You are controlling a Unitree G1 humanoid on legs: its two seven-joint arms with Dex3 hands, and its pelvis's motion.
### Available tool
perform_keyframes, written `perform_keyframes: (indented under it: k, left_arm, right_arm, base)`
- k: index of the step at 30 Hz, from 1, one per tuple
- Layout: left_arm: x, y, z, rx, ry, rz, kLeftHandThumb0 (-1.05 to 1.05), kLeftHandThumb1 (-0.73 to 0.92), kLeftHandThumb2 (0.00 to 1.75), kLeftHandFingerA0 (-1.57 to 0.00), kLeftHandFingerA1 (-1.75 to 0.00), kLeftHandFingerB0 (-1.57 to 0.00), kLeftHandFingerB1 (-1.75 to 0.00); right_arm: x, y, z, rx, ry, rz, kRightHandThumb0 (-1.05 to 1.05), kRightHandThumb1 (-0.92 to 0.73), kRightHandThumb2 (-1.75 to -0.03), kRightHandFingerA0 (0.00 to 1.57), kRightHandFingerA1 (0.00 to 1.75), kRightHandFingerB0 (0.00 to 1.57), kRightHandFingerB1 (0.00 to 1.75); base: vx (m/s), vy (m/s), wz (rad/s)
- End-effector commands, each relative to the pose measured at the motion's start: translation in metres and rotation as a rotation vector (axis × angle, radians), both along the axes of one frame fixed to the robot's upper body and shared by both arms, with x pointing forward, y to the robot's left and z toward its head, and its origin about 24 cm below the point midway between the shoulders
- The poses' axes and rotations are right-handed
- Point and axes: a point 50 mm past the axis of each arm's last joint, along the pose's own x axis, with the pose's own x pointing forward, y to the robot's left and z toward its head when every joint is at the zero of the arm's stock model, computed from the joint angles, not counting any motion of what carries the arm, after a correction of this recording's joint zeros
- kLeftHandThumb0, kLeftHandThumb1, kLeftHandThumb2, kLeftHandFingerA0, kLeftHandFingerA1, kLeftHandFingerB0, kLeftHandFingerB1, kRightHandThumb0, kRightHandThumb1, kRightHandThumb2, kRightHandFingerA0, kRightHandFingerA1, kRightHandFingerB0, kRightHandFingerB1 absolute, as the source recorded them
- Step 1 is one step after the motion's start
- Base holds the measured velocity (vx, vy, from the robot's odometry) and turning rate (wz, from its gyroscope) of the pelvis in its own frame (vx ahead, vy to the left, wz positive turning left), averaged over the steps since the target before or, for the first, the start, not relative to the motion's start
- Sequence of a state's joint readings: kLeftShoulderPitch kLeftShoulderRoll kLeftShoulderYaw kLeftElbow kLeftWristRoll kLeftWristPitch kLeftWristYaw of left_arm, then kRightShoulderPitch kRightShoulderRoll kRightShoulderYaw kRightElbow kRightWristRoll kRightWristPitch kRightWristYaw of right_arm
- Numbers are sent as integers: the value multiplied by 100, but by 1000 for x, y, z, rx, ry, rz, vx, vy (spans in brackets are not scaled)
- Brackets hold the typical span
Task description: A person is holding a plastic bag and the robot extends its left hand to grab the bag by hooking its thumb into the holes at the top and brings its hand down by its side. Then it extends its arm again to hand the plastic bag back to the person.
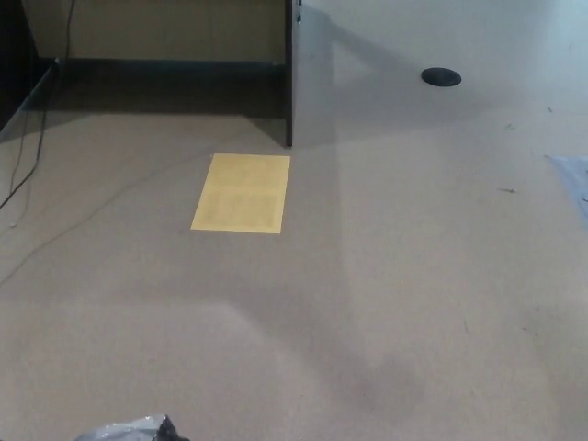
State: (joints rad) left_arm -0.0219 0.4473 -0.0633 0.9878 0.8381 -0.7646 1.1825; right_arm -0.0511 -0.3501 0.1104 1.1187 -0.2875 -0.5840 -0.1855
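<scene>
Crumpled grey plastic of the plastic bag (129,429) is seen only as a small part at the bottom edge of the head view, left of centre, above the beige floor (386,276). Neither hand is shown, so the state of the fingers cannot be told. A yellow sheet (241,192) lies flat farther off; no writing can be read.

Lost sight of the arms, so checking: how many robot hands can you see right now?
0. Neither hand shows. Only a scrap of the bag peeks in at the bottom edge, left of centre; the left hand may be just below the frame.
</scene>
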Motion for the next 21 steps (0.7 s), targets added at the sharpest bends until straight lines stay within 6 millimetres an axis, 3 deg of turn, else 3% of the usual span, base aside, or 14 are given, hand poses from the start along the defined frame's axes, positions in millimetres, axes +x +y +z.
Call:
perform_keyframes:
  k: [1, 9, 10, 11, 12, 13, 15, 16, 19, 21]
  left_arm:
    - [2, 6, 11, 16, -92, 31, -5, 64, 80, -93, -162, -81, -113]
    - [16, -3, 27, 0, -188, -36, -6, 69, 79, -88, -162, -80, -124]
    - [25, -4, 39, 1, -245, -54, -8, 63, 82, -109, -158, -88, -117]
    - [31, -4, 46, 4, -278, -61, -9, 63, 84, -112, -156, -88, -114]
    - [33, -5, 50, 7, -295, -61, -9, 63, 84, -112, -156, -88, -114]
    - [40, -5, 59, 22, -333, -66, -5, 71, 78, -96, -168, -80, -121]
    - [47, -4, 69, 24, -364, -77, -4, 70, 80, -95, -168, -78, -126]
    - [57, -3, 87, 24, -420, -94, -2, 70, 81, -99, -169, -82, -117]
    - [68, -4, 108, 22, -483, -107, 2, 68, 86, -94, -169, -77, -125]
    - [76, -7, 126, 40, -529, -119, 0, 70, 84, -95, -168, -79, -121]
  right_arm:
    - [2, -4, 2, -8, 5, -5, -30, -68, -61, 84, 52, 67, 46]
    - [-1, -4, 1, -16, 14, 2, -30, -68, -61, 85, 53, 68, 46]
    - [-1, -4, 0, -16, 20, -1, -31, -69, -61, 84, 52, 68, 46]
    - [0, -4, 0, -16, 21, -3, -31, -69, -61, 84, 52, 68, 46]
    - [0, -4, 0, -14, 18, -4, -31, -69, -61, 84, 52, 68, 46]
    - [2, -3, 1, -19, 13, 0, -30, -69, -61, 85, 52, 68, 46]
    - [4, -3, 2, -17, 8, 1, -30, -69, -61, 85, 52, 68, 47]
    - [3, -4, 2, -18, 5, 0, -30, -68, -60, 85, 52, 68, 47]
    - [2, -6, 3, -15, 10, -3, -30, -69, -61, 84, 52, 67, 46]
    - [4, -6, 4, -19, 8, -6, -30, -68, -60, 85, 52, 67, 46]
  base:
    - [0, 0, 0]
    - [0, 0, 0]
    - [0, 0, 0]
    - [0, 0, 0]
    - [0, 0, 0]
    - [0, 0, 0]
    - [0, 0, 0]
    - [0, 0, 0]
    - [0, 0, 0]
    - [0, 0, 0]
